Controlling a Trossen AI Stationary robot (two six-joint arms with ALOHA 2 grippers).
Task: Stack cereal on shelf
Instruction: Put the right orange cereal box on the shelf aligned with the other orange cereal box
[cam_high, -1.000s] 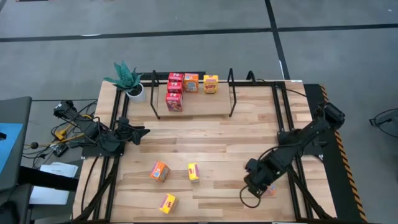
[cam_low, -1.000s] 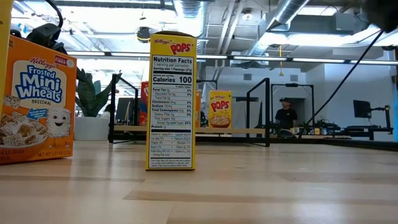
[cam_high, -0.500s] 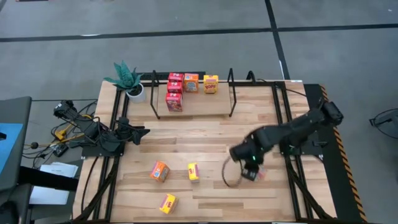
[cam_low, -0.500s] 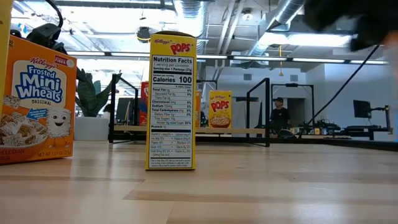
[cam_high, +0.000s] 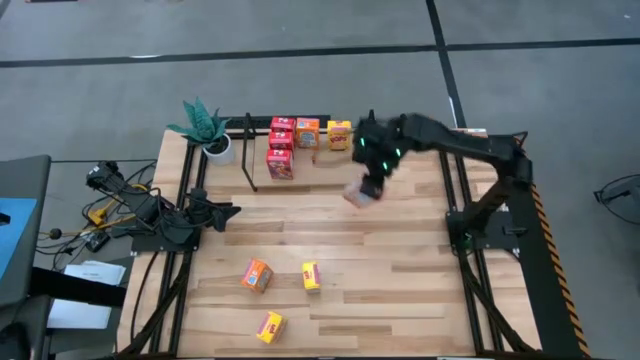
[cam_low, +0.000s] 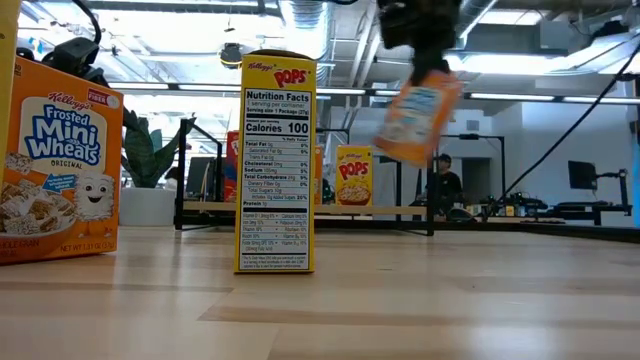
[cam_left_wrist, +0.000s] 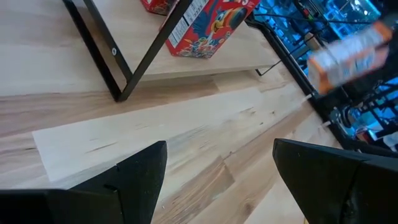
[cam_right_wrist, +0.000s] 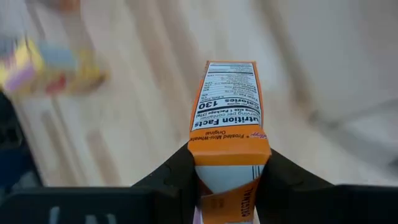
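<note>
Right gripper (cam_high: 368, 178) clamped on an orange cereal box (cam_high: 360, 194), fingers pressed to both broad sides, box in the air just off the shelf (cam_high: 310, 172) at its right end loop, in front of it; low view shows the box (cam_low: 418, 118) tilted, hanging well above the table (cam_low: 420, 300). Right wrist view: nutrition panel of the held box (cam_right_wrist: 227, 112) faces the camera, dark fingers (cam_right_wrist: 177, 180) hugging it

Left gripper (cam_left_wrist: 217, 180) parked near the table's left edge, jaws wide apart, nothing between them, pointing toward the shelf

On the shelf: red boxes (cam_high: 280, 160) in a column at the left part, an orange box (cam_high: 307, 132) next to them at the back, a yellow box (cam_high: 339, 134) right of that. Exact count of reds hard to tell

Off the shelf, on the table well in front of it: orange box (cam_high: 258, 275), yellow box (cam_high: 311, 276) just right of it, another yellow box (cam_high: 270, 326) farther from the shelf near the front edge

Potted plant (cam_high: 208, 128) stands just left of the shelf's left end

Person (cam_low: 440, 185) visible in the room behind the shelf in the low view
</note>
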